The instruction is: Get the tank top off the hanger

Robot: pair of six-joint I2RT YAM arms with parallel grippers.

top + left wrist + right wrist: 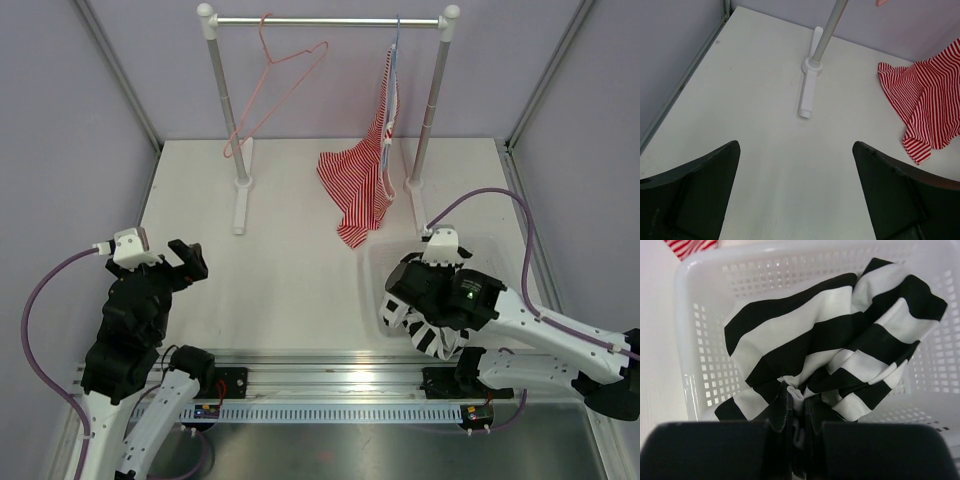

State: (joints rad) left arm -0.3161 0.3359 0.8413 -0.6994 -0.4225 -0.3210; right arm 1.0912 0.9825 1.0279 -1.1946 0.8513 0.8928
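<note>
The black-and-white striped tank top (830, 350) hangs bunched from my right gripper (799, 402), which is shut on a fold of it over a white perforated basket (705, 365). In the top view the tank top (432, 335) shows under the right gripper (425, 310) at the table's near right. The pink wire hanger (275, 85) hangs bare and tilted on the rail at the back left. My left gripper (188, 260) is open and empty at the near left, its fingers (695, 185) wide apart over the table.
A white rack with a metal rail (330, 20) stands at the back; its left post base (809, 90) shows in the left wrist view. A red-and-white finely striped top (365, 180) hangs from the rail's right side, its hem on the table (927, 105).
</note>
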